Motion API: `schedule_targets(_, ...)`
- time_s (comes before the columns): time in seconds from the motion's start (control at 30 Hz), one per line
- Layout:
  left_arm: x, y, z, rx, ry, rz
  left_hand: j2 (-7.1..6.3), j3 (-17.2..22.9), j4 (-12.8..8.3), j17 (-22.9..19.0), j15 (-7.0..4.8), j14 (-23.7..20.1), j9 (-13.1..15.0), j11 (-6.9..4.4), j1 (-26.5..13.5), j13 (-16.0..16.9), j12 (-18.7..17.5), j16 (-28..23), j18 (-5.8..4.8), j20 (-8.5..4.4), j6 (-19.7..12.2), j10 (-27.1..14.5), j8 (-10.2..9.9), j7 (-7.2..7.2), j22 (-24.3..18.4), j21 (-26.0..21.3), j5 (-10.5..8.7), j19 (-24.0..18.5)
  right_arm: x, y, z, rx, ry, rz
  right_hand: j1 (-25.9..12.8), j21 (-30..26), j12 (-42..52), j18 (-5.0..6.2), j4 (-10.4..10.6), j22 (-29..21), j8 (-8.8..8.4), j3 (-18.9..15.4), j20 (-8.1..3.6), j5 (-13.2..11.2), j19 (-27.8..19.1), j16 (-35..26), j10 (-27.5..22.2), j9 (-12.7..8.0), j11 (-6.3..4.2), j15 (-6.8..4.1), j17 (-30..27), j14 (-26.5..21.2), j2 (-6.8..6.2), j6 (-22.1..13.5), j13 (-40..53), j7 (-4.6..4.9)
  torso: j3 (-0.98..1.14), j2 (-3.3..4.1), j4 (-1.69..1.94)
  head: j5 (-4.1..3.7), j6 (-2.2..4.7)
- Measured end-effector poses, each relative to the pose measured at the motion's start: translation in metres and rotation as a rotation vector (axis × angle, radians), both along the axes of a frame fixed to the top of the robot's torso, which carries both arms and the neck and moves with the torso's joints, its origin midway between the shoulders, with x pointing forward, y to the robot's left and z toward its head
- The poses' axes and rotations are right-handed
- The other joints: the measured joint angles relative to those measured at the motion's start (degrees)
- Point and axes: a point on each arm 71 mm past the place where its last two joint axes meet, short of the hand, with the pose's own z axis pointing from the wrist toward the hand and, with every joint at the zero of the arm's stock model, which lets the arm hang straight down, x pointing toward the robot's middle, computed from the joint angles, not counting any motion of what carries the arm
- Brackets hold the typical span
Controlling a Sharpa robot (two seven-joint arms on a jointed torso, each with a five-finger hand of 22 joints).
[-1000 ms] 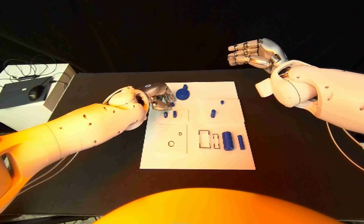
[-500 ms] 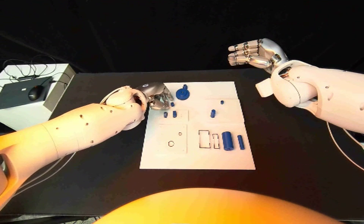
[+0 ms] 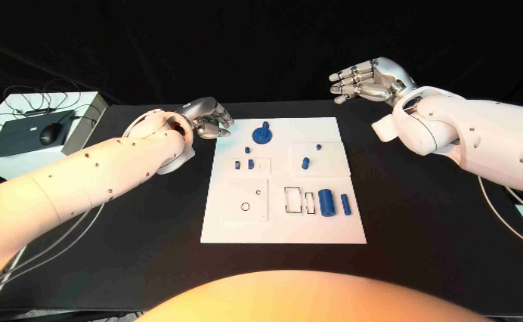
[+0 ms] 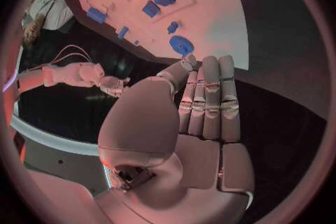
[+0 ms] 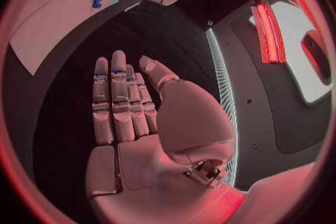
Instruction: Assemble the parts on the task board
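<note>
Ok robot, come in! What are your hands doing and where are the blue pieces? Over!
Left hand open, off the task board's far left corner. Right hand open, raised beyond it. Blue parts on board. Nothing in the way.

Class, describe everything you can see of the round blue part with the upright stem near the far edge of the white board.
The round blue part is a flat disc with a short stem rising from it, plastic-looking and matte. It stands upright on the task board near its far edge, apart from the smaller blue pieces nearer the robot. Nothing touches it; the left hand hovers beside it, off the board's far left corner.
</note>
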Motion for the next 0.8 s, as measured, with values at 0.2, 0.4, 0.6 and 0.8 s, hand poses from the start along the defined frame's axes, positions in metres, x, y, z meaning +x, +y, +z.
schedule_targets(0.2,-0.003,0.028,0.007,-0.276,0.092,0.105,-1.69,-2.8,1.7,-3.7,2.11,-6.5,0.0,0.62,-2.0,0.0,0.7,-7.2,-1.06,2.23,-0.9,-0.6,0.0,0.91,-4.9,-6.9,0.35,-5.6,-0.009,0.009,-0.008,-0.182,-0.008,0.093,1.9,6.7,-1.4,2.04,-0.5,3.6,0.00,-3.4,-2.53,-1.1,7.3,11.7,5.8,0.0,-1.68,-2.46,7.8,2.4,0.35,3.4,0.1,-1.31,-0.02,-0.05,-0.08,-0.51,0.00)
schedule_targets(0.4,-0.016,0.044,0.003,-0.573,0.196,0.169,-0.18,-10.6,3.7,-12.1,3.55,-6.2,0.0,-0.25,-1.3,-0.2,1.9,-22.8,-3.68,5.33,1.1,2.7,0.2,-0.22,-21.2,-16.1,0.17,-9.4,-0.025,0.022,-0.024,-0.397,-0.023,0.183,2.1,14.2,-1.5,1.95,-0.8,9.0,0.00,-4.7,-4.94,-1.1,9.4,25.7,6.3,0.0,-2.61,-3.19,16.8,2.5,0.58,3.8,0.1,-1.68,-0.16,-0.10,-0.12,-1.27,0.00)
schedule_targets(0.6,-0.030,0.046,0.001,-0.809,0.262,0.190,0.92,-11.1,4.4,-14.8,3.64,1.7,0.0,-0.62,-0.6,-0.2,-1.6,-38.5,-3.67,5.73,2.4,5.4,0.2,-0.34,-33.4,-16.1,0.18,-9.2,-0.040,0.035,-0.039,-0.611,-0.068,0.234,1.5,19.3,-1.5,1.45,-1.2,13.2,0.00,-4.1,-6.22,-1.7,10.2,35.3,3.8,0.0,-1.98,-3.39,23.1,2.3,-0.05,3.6,0.1,-1.50,-0.21,-0.15,-0.06,-1.54,0.00)
schedule_targets(0.8,-0.040,0.043,-0.001,-0.931,0.286,0.184,1.06,-10.7,4.7,-13.3,3.84,5.1,0.0,-0.27,-0.5,-0.1,-1.6,-46.1,-3.67,5.91,2.7,5.0,0.2,-0.24,-42.8,-16.1,0.18,-7.3,-0.045,0.048,-0.047,-0.761,-0.121,0.238,0.0,21.1,-1.5,2.88,-1.0,15.2,0.00,-2.7,-5.96,-1.9,11.1,41.4,0.1,0.0,-1.15,-3.15,26.8,2.5,-1.08,2.8,0.0,-1.15,-0.20,-0.09,-0.07,-1.67,0.00)
